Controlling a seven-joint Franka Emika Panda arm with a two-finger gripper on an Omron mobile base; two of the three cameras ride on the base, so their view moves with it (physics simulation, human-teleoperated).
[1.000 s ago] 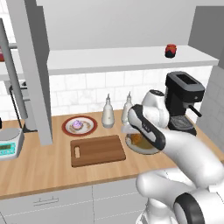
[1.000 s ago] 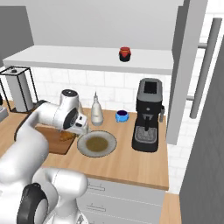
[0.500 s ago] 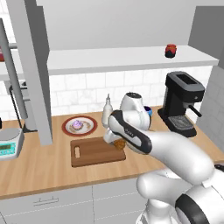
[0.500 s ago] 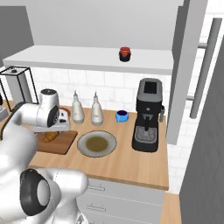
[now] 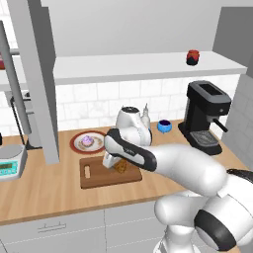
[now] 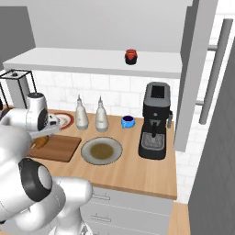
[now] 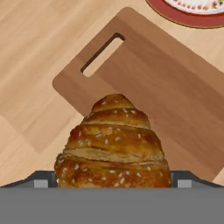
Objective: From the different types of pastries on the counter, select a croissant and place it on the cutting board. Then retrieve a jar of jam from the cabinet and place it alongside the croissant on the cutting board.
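Your croissant (image 7: 113, 146) sits between the jaws, which stand wide and clamp it at both flanks, its long axis pointing straight out from the hand toward the cutting board (image 7: 175, 87) directly beneath. Lower straight down to set it there. The jar of jam (image 5: 192, 57) waits on the cabinet (image 5: 148, 66) shelf above the tabletop (image 5: 44, 190).

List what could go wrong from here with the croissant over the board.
1. The croissant sits between wide-set jaws above the cutting board; released from this height it may roll off the board's edge.
2. Lifting away, the arm could clip the cupcake plate close behind the board.
3. The jar of jam stands high on the shelf, a long reach next.
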